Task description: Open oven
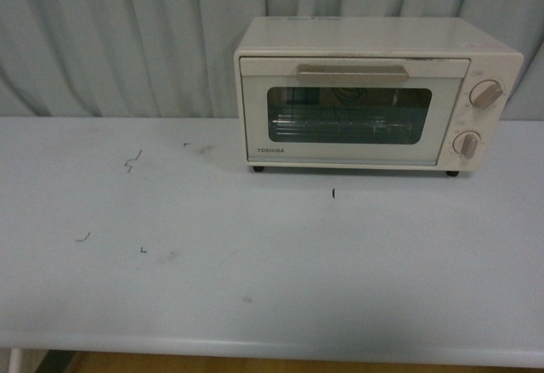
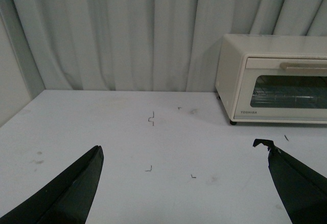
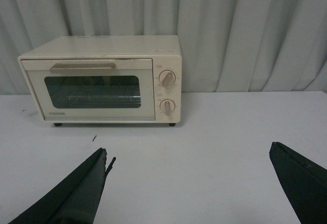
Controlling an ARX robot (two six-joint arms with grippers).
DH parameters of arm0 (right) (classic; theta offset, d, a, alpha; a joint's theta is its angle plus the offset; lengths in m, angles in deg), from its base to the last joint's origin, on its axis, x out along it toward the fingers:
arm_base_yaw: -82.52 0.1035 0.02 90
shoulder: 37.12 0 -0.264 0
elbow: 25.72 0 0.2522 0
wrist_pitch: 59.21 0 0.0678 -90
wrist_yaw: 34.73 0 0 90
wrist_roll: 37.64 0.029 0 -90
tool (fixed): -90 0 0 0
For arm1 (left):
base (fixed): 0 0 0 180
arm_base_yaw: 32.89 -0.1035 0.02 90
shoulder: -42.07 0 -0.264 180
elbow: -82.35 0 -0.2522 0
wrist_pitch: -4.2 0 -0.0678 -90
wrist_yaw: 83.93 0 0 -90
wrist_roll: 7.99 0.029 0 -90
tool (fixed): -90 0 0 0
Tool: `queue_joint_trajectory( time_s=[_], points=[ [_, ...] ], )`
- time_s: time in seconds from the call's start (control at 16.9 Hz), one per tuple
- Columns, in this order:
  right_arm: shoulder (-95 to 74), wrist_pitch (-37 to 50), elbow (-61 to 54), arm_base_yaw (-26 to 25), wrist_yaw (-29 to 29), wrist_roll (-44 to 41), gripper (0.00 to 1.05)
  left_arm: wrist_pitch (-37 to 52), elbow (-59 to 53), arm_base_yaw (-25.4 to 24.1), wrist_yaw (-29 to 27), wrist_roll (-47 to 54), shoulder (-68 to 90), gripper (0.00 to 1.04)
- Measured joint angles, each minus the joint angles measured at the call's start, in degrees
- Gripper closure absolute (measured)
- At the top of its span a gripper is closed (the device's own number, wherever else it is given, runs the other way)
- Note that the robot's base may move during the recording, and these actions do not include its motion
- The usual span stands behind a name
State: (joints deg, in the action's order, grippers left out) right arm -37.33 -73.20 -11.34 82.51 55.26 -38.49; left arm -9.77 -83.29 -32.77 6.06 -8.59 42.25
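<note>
- We see a pale pleated curtain (image 1: pixel 127 42) filling the top of the front frame, behind everything else.
- A light blue-grey table (image 1: pixel 272 262) spans the lower two thirds of that frame.
- The cream-white oven (image 1: pixel 374 93) sits in the upper right of the front frame. It stands at the back of the table close to the curtain, on small dark feet, facing us.
- The left gripper (image 2: pixel 178 147) has its two dark fingers spread wide and holds nothing. The oven is well apart from it.
- The right gripper (image 3: pixel 188 150) is likewise spread wide and empty, with the oven well apart from it.
- The door (image 1: pixel 348 110) is shut. Through its glass window we can make out a wire rack (image 1: pixel 340 125).
- A beige bar handle (image 1: pixel 352 73) runs along the door's top edge.
- Two beige knobs (image 1: pixel 486 94) sit one above the other, right of the door.
- Small dark marks (image 1: pixel 132 162) dot the table in the left half of the front frame.
</note>
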Motion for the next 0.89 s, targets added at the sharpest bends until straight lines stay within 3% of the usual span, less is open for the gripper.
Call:
queue_joint_trajectory(
  time_s=[0.89],
  points=[
    [0.0, 0.0, 0.0, 0.0, 0.0, 0.0, 0.06, 0.0, 0.0, 0.0, 0.0, 0.0, 0.0, 0.07]
  ],
)
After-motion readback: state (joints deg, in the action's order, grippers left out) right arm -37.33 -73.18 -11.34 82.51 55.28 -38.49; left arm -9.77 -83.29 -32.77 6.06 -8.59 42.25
